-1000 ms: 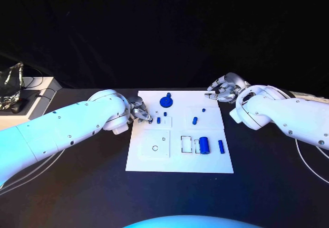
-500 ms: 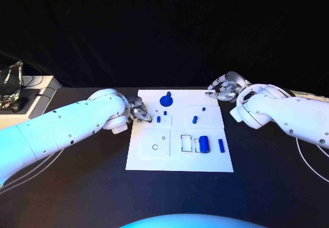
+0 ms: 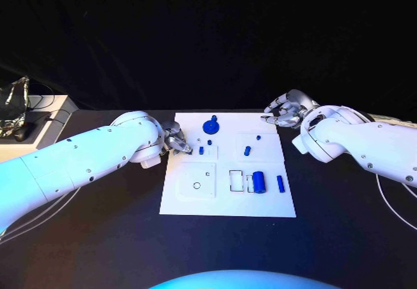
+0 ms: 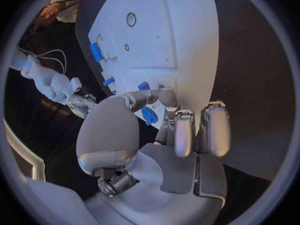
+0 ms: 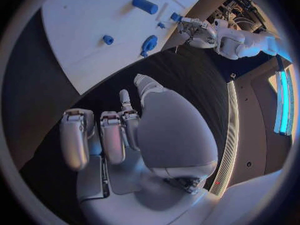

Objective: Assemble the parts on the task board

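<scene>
The white task board point(image 3: 226, 198) lies mid-table. A blue round knob part point(image 3: 211, 127) stands near its far edge. Two small blue pegs point(image 3: 202, 150) lie by its left edge, and two more point(image 3: 247, 151) lie further right. A thick blue cylinder point(image 3: 258, 182) and a slim blue pin point(image 3: 279, 184) lie beside a white slot frame point(image 3: 236, 182). My left hand point(image 3: 176, 143) is at the board's left edge with its fingers curled, its tips close to a small peg point(image 4: 144, 86); a small blue part is held between them. My right hand point(image 3: 282, 112) hangs curled and empty at the far right corner.
A grey stand with shiny equipment point(image 3: 17, 111) sits off the table's far left. Round holes point(image 3: 196, 186) mark the board's near left square. Black table top point(image 3: 104, 241) stretches around the board on all sides.
My right hand has stayed put. The left hand and the parts stay where they were.
</scene>
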Controlling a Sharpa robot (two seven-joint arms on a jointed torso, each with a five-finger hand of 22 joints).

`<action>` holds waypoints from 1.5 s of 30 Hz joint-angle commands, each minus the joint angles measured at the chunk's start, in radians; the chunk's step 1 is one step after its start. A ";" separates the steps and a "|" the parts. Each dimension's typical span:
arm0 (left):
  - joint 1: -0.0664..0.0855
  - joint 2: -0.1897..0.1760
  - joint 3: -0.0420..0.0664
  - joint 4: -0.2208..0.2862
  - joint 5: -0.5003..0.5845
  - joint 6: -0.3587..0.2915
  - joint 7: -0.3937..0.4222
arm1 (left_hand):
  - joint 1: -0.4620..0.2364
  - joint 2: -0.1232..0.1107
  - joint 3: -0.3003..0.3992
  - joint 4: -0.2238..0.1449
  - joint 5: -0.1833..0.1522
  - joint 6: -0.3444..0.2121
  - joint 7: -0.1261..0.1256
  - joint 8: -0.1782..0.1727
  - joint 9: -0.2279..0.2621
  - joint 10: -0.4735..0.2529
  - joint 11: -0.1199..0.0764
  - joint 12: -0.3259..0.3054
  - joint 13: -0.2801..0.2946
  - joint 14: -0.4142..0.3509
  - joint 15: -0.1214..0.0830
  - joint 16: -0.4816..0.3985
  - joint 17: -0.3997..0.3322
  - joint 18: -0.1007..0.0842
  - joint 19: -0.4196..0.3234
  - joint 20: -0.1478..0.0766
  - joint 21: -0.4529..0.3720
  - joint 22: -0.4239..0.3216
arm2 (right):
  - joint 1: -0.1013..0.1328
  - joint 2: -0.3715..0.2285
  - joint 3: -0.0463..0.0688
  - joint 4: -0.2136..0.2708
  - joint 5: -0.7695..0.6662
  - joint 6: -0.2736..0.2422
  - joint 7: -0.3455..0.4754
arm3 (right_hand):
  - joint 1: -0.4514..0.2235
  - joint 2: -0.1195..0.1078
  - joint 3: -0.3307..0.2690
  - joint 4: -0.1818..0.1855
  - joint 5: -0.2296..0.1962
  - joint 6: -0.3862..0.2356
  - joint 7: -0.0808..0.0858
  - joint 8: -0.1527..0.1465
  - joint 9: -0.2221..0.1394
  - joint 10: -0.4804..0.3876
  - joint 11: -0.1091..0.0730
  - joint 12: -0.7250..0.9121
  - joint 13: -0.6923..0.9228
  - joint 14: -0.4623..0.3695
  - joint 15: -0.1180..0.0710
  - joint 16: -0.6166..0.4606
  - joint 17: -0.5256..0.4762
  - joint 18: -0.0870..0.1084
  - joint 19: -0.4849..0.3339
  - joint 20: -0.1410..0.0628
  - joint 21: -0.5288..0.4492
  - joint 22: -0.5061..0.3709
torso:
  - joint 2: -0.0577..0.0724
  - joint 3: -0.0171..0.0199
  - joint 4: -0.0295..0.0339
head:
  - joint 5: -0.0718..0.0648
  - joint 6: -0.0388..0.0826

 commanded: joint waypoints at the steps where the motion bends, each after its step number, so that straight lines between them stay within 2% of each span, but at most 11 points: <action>1: -0.002 0.001 -0.002 -0.004 -0.011 0.030 -0.006 | -0.001 0.013 0.090 -0.098 0.003 0.067 -0.059 0.028 0.086 0.006 -0.004 0.001 -0.001 0.093 -0.007 0.006 0.217 -0.015 0.002 -0.001 0.003 0.049 | 0.000 -0.001 0.000 0.001 -0.007 0.008 0.010 | -0.004 -0.009 0.006 0.000 0.004 -0.006 0.001 0.006 0.001 0.003 0.001 0.004 0.148 0.088 -0.002 -0.003 0.192 0.013 0.060 0.001 -0.007 0.192 | 0.001 -0.0001 -0.0005 | 0.000 -0.001; 19: -0.002 0.018 -0.001 -0.010 -0.009 0.074 -0.009 | -0.027 0.019 0.084 -0.097 0.003 0.081 -0.062 0.032 0.081 0.023 -0.006 0.016 0.027 0.097 -0.009 0.012 0.229 -0.017 0.007 -0.003 0.007 0.057 | 0.000 -0.001 0.000 0.000 -0.007 0.007 0.009 | -0.004 -0.009 0.006 0.000 0.004 -0.006 0.001 0.006 0.001 0.003 0.001 0.004 0.148 0.088 -0.002 -0.003 0.192 0.013 0.060 0.001 -0.007 0.192 | 0.001 0.0014 -0.0012 | -0.001 -0.007; 25: -0.002 0.024 -0.001 -0.017 -0.006 0.088 -0.009 | -0.068 0.032 0.051 -0.074 -0.005 0.091 -0.066 0.031 0.070 0.032 -0.009 0.019 0.038 0.098 -0.011 0.014 0.234 -0.018 0.008 -0.005 0.008 0.061 | 0.000 -0.002 0.000 0.000 -0.007 0.007 0.009 | -0.004 -0.009 0.006 0.000 0.004 -0.006 0.001 0.006 0.001 0.003 0.001 0.004 0.148 0.088 -0.002 -0.003 0.192 0.013 0.060 0.001 -0.007 0.192 | 0.000 0.0015 -0.0007 | -0.002 -0.006; 28: -0.002 0.028 -0.001 -0.021 -0.005 0.092 -0.009 | -0.075 0.033 0.043 -0.070 -0.006 0.093 -0.067 0.031 0.067 0.034 -0.009 0.021 0.044 0.098 -0.011 0.015 0.236 -0.018 0.009 -0.005 0.009 0.062 | 0.000 -0.002 0.000 0.000 -0.007 0.006 0.009 | -0.004 -0.009 0.006 0.000 0.004 -0.006 0.001 0.006 0.001 0.003 0.001 0.004 0.148 0.088 -0.002 -0.003 0.192 0.013 0.060 0.001 -0.007 0.192 | 0.001 0.0007 0.0002 | -0.003 -0.007; 32: -0.002 0.033 -0.001 -0.026 -0.005 0.094 -0.009 | -0.085 0.031 0.029 -0.064 -0.007 0.095 -0.068 0.030 0.064 0.035 -0.010 0.020 0.045 0.098 -0.012 0.015 0.236 -0.019 0.010 -0.006 0.009 0.063 | 0.000 -0.002 0.000 0.001 -0.007 0.006 0.009 | -0.004 -0.009 0.006 0.000 0.004 -0.006 0.001 0.006 0.001 0.003 0.001 0.004 0.148 0.088 -0.002 -0.003 0.192 0.013 0.060 0.001 -0.007 0.192 | 0.001 0.0013 -0.0002 | -0.001 -0.007; 40: -0.002 0.040 -0.001 -0.035 -0.005 0.092 -0.008 | -0.090 0.040 0.022 -0.057 -0.008 0.100 -0.070 0.030 0.059 0.039 -0.012 0.026 0.055 0.100 -0.013 0.017 0.242 -0.020 0.013 -0.007 0.011 0.068 | 0.000 -0.002 0.000 0.001 -0.007 0.005 0.010 | -0.007 -0.012 0.011 0.000 0.007 -0.007 0.001 0.007 0.002 0.002 0.001 0.003 0.146 0.087 -0.002 -0.004 0.191 0.013 0.060 0.001 -0.007 0.192 | 0.001 0.0005 -0.0007 | -0.001 -0.009; 45: -0.002 0.042 -0.001 -0.039 -0.005 0.091 -0.008 | -0.105 0.034 -0.001 -0.047 -0.011 0.104 -0.071 0.028 0.053 0.041 -0.012 0.025 0.059 0.100 -0.013 0.018 0.242 -0.020 0.013 -0.008 0.012 0.069 | 0.000 -0.003 0.000 0.002 -0.007 0.005 0.010 | -0.007 -0.012 0.011 0.000 0.007 -0.007 0.001 0.007 0.002 0.002 0.001 0.003 0.146 0.087 -0.002 -0.004 0.191 0.013 0.060 0.001 -0.007 0.192 | 0.001 0.0006 0.0003 | -0.002 -0.010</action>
